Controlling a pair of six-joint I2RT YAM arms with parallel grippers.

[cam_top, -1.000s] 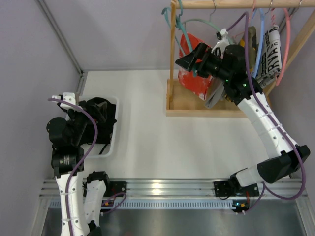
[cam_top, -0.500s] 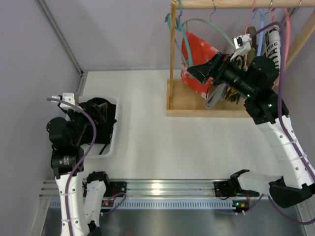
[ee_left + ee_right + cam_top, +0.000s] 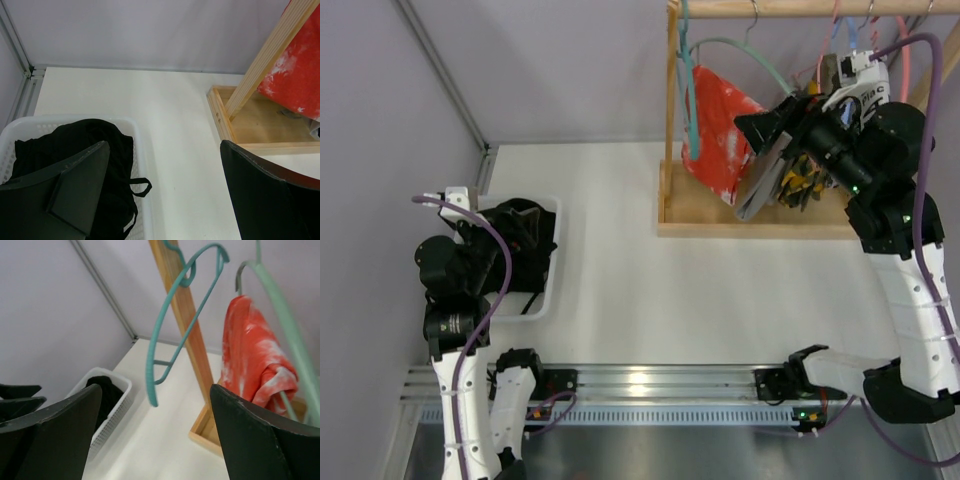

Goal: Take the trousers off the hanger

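**Ana:** Starting from above, where is the right pincer point(image 3: 752, 125) sitting?

**Ben:** It is hovering high up at the wooden rack point(image 3: 671, 110), with its jaws spread wide and gripping nothing. The red trousers point(image 3: 713, 135) are hanging just beside it, on the side towards the rack's post. They are draped over the mint hanger point(image 3: 745, 48). From this height nobody can tell whether a fingertip is brushing the cloth.

**Ana:** And around them?

**Ben:** A bare teal hanger point(image 3: 688, 90) is dangling by the post, and a grey garment point(image 3: 758, 190) is drooping under the pincer. Far across the bench point(image 3: 650, 290), a white basket point(image 3: 552, 275) is holding a black garment point(image 3: 525, 235).

**Ana:** What is the left wrist camera showing?

**Ben:** The left pincer point(image 3: 165, 150) is gaping wide and empty. One of its fingers is hanging over the black garment in the basket. The red trousers are showing only as a corner at the far right, behind the rack's post and well apart from this pincer.

**Ana:** And the right wrist camera?

**Ben:** There the right pincer's two fingers are standing far apart with nothing between them. The teal hanger is swinging in the gap beyond them. The red trousers are hanging above the finger on the right of the picture, bunched over the mint hanger. They are near that finger, and it is overlapping their lower edge in the picture. The basket is lying low on the other side of the picture.
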